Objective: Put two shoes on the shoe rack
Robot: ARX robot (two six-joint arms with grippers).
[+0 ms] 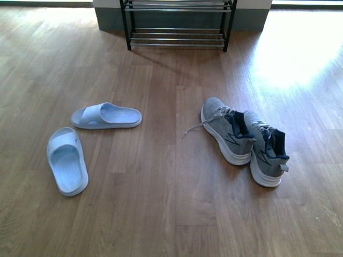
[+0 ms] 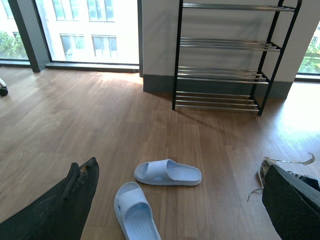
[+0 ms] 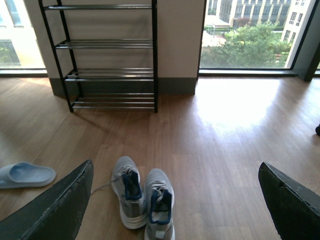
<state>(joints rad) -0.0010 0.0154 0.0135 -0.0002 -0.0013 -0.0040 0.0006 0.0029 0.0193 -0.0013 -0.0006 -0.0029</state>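
Two grey knit sneakers (image 1: pixel 228 131) (image 1: pixel 266 152) stand side by side on the floor at the right, toes toward the shoe rack (image 1: pixel 177 24) at the back wall. Two pale blue slides (image 1: pixel 106 115) (image 1: pixel 66 160) lie at the left. My left gripper (image 2: pixel 180 172) hangs open well above the slides (image 2: pixel 168 173) (image 2: pixel 136 212), holding nothing. My right gripper (image 3: pixel 176 170) is open above the sneakers (image 3: pixel 127 192) (image 3: pixel 159 202), which sit toward one finger. Neither gripper shows in the front view. The rack's chrome shelves (image 2: pixel 225 57) (image 3: pixel 107 55) hold nothing.
Wood plank floor (image 1: pixel 161 203) all around. A loose white lace (image 1: pixel 193 128) trails from the left sneaker toward the middle. Floor-to-ceiling windows (image 3: pixel 250 35) flank the wall section behind the rack. Bright sun glare falls on the floor at back right (image 1: pixel 300 53).
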